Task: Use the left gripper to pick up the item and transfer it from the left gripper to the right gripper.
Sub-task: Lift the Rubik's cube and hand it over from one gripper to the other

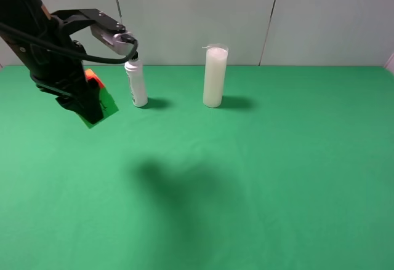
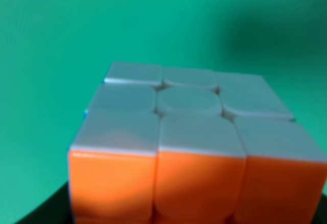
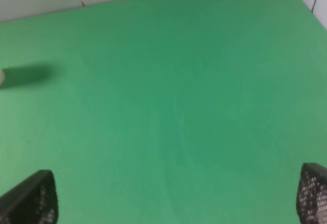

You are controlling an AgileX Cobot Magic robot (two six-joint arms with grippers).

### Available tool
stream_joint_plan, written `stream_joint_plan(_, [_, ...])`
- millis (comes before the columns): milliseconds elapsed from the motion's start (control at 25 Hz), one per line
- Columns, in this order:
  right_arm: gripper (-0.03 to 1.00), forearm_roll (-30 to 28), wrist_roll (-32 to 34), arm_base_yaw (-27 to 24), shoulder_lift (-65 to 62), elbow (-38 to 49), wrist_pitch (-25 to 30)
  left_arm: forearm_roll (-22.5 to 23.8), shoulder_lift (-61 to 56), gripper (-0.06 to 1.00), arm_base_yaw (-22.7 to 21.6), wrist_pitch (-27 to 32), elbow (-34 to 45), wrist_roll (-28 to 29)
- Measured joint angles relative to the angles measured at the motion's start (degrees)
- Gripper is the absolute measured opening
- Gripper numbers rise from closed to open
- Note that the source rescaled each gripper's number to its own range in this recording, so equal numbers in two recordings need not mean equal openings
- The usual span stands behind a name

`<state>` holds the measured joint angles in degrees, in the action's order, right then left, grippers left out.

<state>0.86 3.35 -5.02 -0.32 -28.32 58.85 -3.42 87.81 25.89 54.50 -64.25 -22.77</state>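
The puzzle cube [image 1: 103,103] shows orange and green faces in the exterior high view. It hangs in the air at the far left, above the green table [image 1: 277,178]. My left gripper [image 1: 91,105] is shut on it. In the left wrist view the cube [image 2: 194,147] fills the frame with a white face and an orange face. My right gripper [image 3: 171,196] is open and empty, its two black fingertips [image 3: 30,198] wide apart over bare green cloth. The right arm is out of the exterior high view.
A white bottle [image 1: 136,84] stands just right of the left arm, its cap hidden behind the arm's grey part. A tall white cylinder [image 1: 215,76] stands at the back centre. The arm's shadow [image 1: 178,184] falls on the cloth. A white wall runs behind.
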Motion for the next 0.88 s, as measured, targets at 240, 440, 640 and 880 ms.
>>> stream_joint_plan(240, [1.00,1.8,1.4,0.0,0.0,0.0,0.0,-10.7,0.0,0.00,0.6,-2.0,0.0,0.4])
stream_joint_plan(440, [1.00,2.2,1.7,0.0,0.0,0.0,0.0,-16.2,0.0,0.00,0.6,-5.3,0.0,0.4])
stream_joint_plan(640, [1.00,4.2,1.9,0.0,0.0,0.0,-0.1,-19.9,0.0,0.00,0.6,-7.2,0.0,0.4])
stream_joint_plan(880, [1.00,8.7,-0.9,0.0,6.1,-2.2,-1.3,-26.3,0.0,0.00,0.6,-8.1,0.0,-0.5])
